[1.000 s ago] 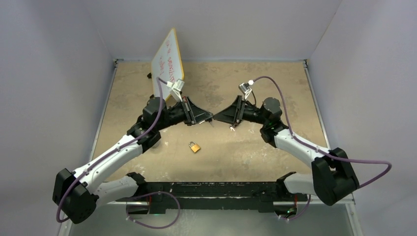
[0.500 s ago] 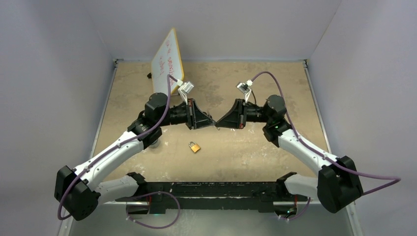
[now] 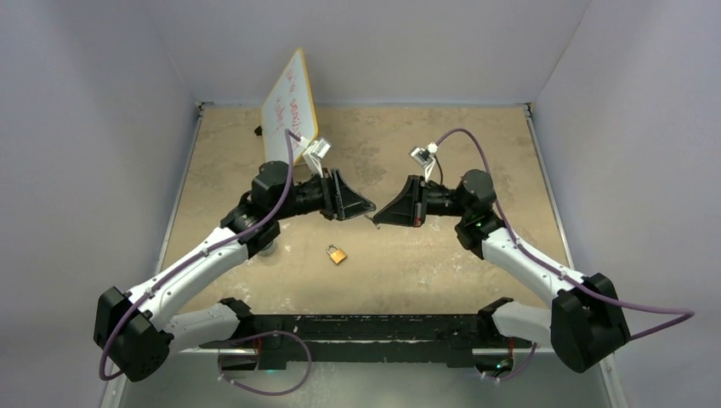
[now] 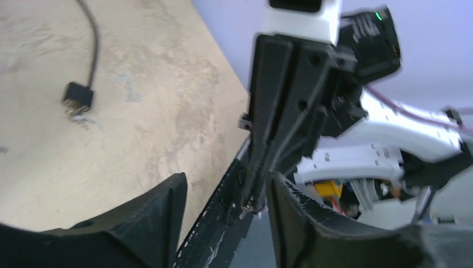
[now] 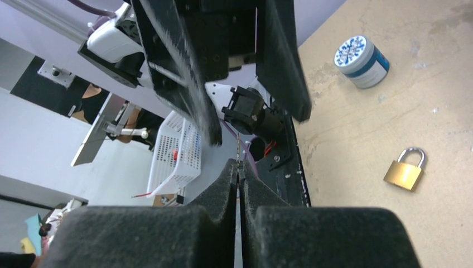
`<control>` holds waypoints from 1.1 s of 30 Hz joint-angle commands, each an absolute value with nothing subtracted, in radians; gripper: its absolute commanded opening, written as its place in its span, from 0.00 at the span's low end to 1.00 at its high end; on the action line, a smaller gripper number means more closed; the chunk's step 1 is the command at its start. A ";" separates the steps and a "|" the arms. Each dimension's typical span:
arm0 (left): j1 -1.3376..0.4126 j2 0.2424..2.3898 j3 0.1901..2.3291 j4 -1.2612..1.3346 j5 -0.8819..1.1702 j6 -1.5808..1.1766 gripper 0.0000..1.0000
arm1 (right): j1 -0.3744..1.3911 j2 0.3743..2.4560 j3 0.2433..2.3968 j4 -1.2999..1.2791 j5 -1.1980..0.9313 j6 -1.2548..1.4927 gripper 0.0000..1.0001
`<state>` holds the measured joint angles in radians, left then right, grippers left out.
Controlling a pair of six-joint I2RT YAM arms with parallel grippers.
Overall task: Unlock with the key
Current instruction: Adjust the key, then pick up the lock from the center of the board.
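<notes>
Between the two arms above the bench [image 3: 476, 136], the right jaws are pressing fully together on the thin key [image 5: 239, 149]. Its tip is sticking out toward the left jaws, which are gaping wide and holding nothing. Below them the padlock [image 3: 337, 253] is lying on the bench, its shackle looking closed, with neither arm touching it. The key seems secured; gripping the padlock, inserting the key and turning it are all remaining.

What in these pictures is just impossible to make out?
Whiteboard writing, top view: too small.
Key teeth, right wrist view: pinched edge-on in the right gripper.
Padlock keyhole: too small in the top view, not showing in the right wrist view.
Left wrist view: the right gripper is blurred.
</notes>
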<state>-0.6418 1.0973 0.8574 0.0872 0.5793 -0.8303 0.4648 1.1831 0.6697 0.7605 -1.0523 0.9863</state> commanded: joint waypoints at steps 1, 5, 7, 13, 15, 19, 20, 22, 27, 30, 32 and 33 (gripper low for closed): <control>-0.639 1.060 0.878 -0.082 0.258 -0.902 0.62 | 0.472 1.149 0.606 0.732 -0.940 0.983 0.00; -0.639 1.056 0.859 -0.410 0.010 -1.070 0.67 | 0.471 1.159 0.529 0.700 -0.830 0.985 0.00; -0.639 1.107 0.854 -0.521 -0.022 -1.144 0.67 | 0.472 1.173 0.495 0.670 -0.785 0.977 0.00; -0.712 1.323 0.890 -0.617 -0.023 -1.193 0.68 | 0.478 1.216 0.434 0.652 -0.717 0.952 0.00; -0.727 1.386 0.911 -0.653 -0.050 -1.200 0.69 | 0.480 1.231 0.426 0.646 -0.709 0.939 0.00; -0.740 1.479 0.924 -0.658 -0.065 -1.235 0.70 | 0.481 1.256 0.412 0.642 -0.690 0.931 0.00; -0.743 1.497 0.929 -0.642 -0.064 -1.240 0.71 | 0.482 1.262 0.405 0.643 -0.686 0.929 0.00; -0.747 1.533 0.946 -0.637 -0.072 -1.263 0.71 | 0.482 1.266 0.396 0.646 -0.686 0.928 0.00; -0.761 1.630 1.019 -0.681 -0.137 -1.309 0.73 | 0.482 1.264 0.391 0.633 -0.679 0.915 0.00; -0.786 1.694 1.092 -0.759 -0.197 -1.334 0.73 | 0.481 1.262 0.416 0.564 -0.660 0.871 0.00; -0.804 1.734 1.133 -0.812 -0.228 -1.349 0.72 | 0.481 1.258 0.434 0.521 -0.643 0.837 0.00; -0.811 1.749 1.144 -0.830 -0.235 -1.355 0.71 | 0.481 1.255 0.438 0.509 -0.633 0.828 0.00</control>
<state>-0.7788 1.7023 1.0649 -0.7231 -0.1493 -1.3006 0.4778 1.2690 0.3935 0.5835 -0.6785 0.9058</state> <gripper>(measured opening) 0.725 0.005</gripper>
